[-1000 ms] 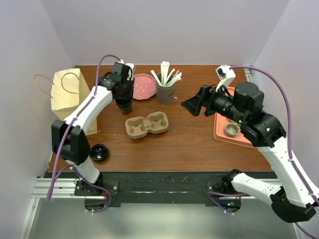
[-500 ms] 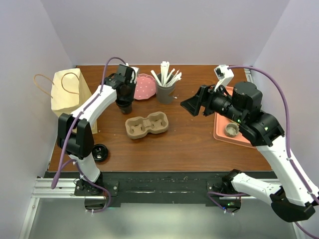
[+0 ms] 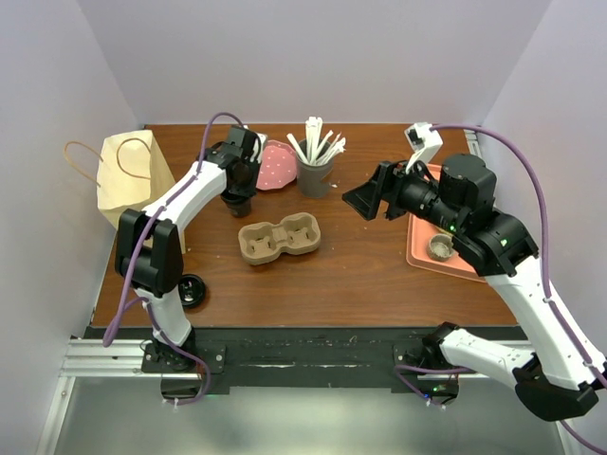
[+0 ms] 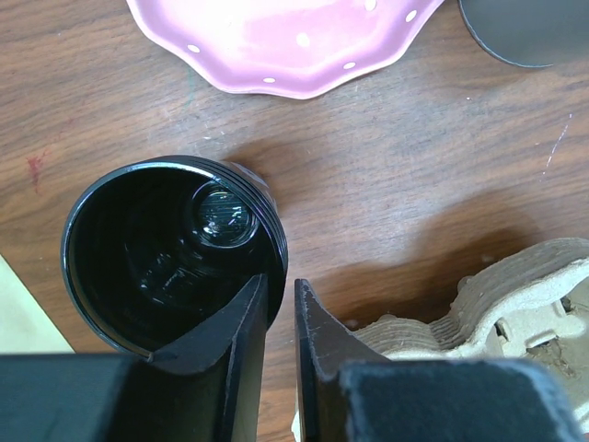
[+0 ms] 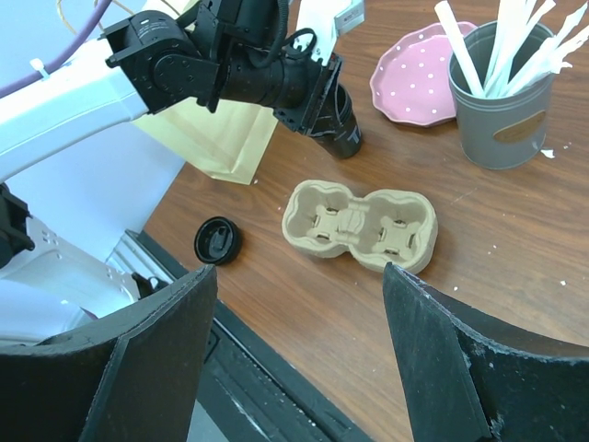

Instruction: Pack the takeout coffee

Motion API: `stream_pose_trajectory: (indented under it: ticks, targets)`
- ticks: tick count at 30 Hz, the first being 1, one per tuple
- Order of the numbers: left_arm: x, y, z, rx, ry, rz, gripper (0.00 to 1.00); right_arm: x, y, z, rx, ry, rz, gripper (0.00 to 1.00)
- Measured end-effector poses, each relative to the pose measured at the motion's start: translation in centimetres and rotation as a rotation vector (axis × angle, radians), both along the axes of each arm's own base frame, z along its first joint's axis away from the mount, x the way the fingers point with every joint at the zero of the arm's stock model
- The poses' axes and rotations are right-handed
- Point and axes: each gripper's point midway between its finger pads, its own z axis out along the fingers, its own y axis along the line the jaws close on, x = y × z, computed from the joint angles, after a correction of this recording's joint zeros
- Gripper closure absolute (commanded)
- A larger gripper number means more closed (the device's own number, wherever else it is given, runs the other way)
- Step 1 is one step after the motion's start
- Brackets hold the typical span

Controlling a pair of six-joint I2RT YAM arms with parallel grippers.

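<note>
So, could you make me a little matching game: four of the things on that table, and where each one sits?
Things:
1. paper bag
2. pink plate
3. cardboard cup carrier
4. loose black lid

Places:
A. in the middle
B. at the near edge, on the left
C. at the back, beside the grey tin of sticks
D. standing at the left edge

Pairs: 1-D, 2-C, 3-A, 4-B
</note>
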Motion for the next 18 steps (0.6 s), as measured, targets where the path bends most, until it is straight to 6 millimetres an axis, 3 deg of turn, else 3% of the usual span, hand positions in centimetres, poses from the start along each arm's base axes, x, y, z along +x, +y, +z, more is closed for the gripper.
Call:
stream_pose_trajectory:
  ticks: [14,18]
  targets:
    - [0.63,-0.16,0.17,0.001,-0.008,0.001,0.83,0.30,0.13,-0.39,-0.017,0.000,0.004,0.24]
    - [0.74,-0.20,0.35,0.000,-0.013,0.000,0.89,0.38,0.17,-0.54,-0.021,0.002,0.004,0.24]
